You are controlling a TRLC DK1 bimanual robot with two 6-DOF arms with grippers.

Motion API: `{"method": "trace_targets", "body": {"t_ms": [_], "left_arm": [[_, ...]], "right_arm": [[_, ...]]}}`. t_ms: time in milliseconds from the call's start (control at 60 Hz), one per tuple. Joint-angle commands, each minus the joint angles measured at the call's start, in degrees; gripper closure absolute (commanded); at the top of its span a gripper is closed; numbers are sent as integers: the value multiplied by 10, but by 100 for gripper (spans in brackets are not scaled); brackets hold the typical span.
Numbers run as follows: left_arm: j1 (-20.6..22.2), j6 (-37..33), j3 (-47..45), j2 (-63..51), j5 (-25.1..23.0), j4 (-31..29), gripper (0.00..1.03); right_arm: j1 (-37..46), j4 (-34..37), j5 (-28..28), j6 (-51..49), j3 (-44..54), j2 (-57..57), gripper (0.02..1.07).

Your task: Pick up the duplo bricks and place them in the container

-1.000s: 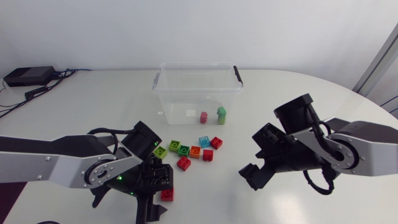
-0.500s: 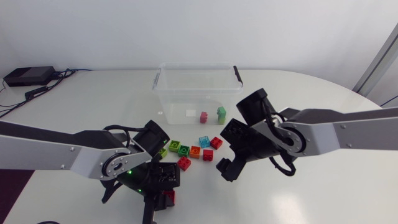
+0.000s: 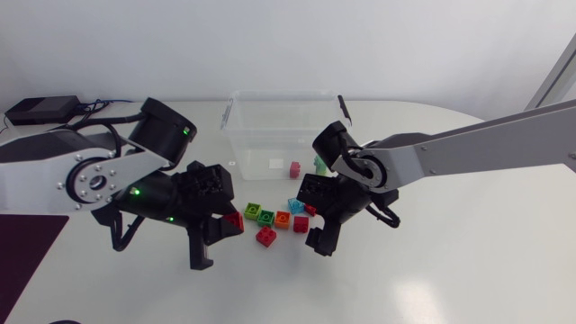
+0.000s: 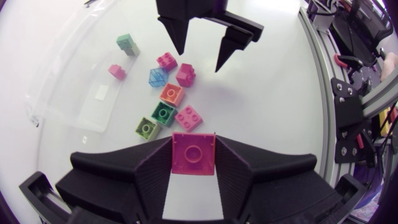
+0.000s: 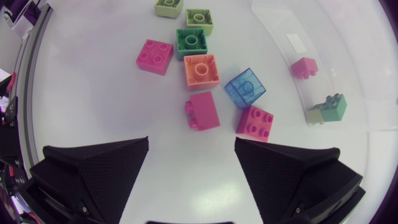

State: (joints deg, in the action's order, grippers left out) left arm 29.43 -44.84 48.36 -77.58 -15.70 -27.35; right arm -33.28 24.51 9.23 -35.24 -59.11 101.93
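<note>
Red duplo brick (image 3: pixel 235 219), left of centre, pinched by left gripper (image 4: pixel 193 142); next, carry to container (image 3: pixel 243 135); right gripper (image 5: pixel 191 142) gapes wide.

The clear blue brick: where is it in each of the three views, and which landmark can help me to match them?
Head view: the clear blue brick lies next to the orange brick, on the container's side.
Left wrist view: ahead of the left gripper, just past the orange brick.
Right wrist view: ahead of the right gripper, beside the orange brick.
Shared landmark: the orange brick, its neighbour in every view.
</note>
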Motion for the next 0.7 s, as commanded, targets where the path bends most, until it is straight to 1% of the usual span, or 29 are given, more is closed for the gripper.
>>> {"method": "trace_targets", "body": {"t_ms": [0, 33, 100, 150, 167, 183, 233, 267, 283, 367, 433, 467, 550, 583, 650, 683], "left_arm": [[-14, 8, 27, 16, -8, -9, 76], [-17, 9, 31, 18, -9, -9, 76], [-32, 16, 50, 23, -11, -8, 76], [-39, 26, 60, 23, -16, -3, 76], [-44, 27, 64, 23, -20, -2, 76], [-48, 30, 68, 23, -21, 0, 76], [-55, 39, 75, 24, -22, 9, 76], [-59, 41, 78, 25, -24, 12, 76], [-63, 44, 82, 25, -26, 13, 76], [-75, 55, 91, 26, -31, 23, 76], [-82, 61, 97, 25, -33, 33, 76], [-83, 63, 100, 25, -33, 36, 76], [-90, 73, 107, 24, -34, 46, 76], [-97, 80, 111, 23, -35, 56, 76], [-102, 91, 118, 14, -35, 68, 76], [-105, 96, 123, 6, -35, 74, 76]], "right_arm": [[2, 9, 3, -25, -18, 13, 7], [1, 9, 3, -25, -21, 15, 8], [-2, 10, 3, -27, -31, 30, 13], [-4, 10, 3, -25, -38, 43, 14], [-5, 11, 3, -25, -43, 52, 18], [-5, 11, 3, -25, -44, 54, 19], [-6, 11, 3, -26, -48, 62, 20], [-6, 11, 3, -27, -50, 65, 23], [-6, 11, 3, -28, -52, 68, 26], [-8, 10, 3, -27, -59, 75, 36], [-12, 7, 4, -27, -65, 80, 51], [-14, 4, 4, -27, -65, 83, 56], [-18, 4, 8, -25, -71, 90, 64], [-18, 4, 13, -25, -73, 93, 71], [-18, 8, 18, -19, -79, 103, 76], [-18, 10, 18, -16, -84, 111, 81]]}}
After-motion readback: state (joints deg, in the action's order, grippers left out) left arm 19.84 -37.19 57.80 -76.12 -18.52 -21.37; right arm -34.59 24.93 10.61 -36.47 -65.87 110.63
